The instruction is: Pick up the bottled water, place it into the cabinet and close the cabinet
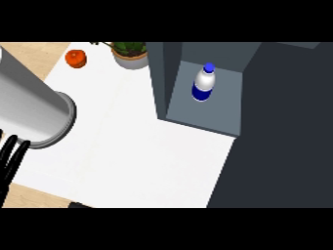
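At the far left edge of the head view, the left robot hand (2, 163) is observed low over the bench (140, 146), its fingers straight, side by side and empty. A large grey cylinder on a round base is noted just above it, standing on the bench. Further along, an orange-red fruit (76, 58) and a potted plant (131, 52) are recorded at the far rim of the bench.

To the right, the cabinet (219, 63) is found open, and the bottled water (204, 83) is seen standing upright inside on the cabinet floor, cap uppermost, long axis vertical. The placing step is judged complete; closing is judged outstanding. The cabinet door (291, 141) is taken to be the dark panel at far right, though this cannot be confirmed. The bottle lies well apart from the left robot hand, up and to the right. The right robot hand is not in view.
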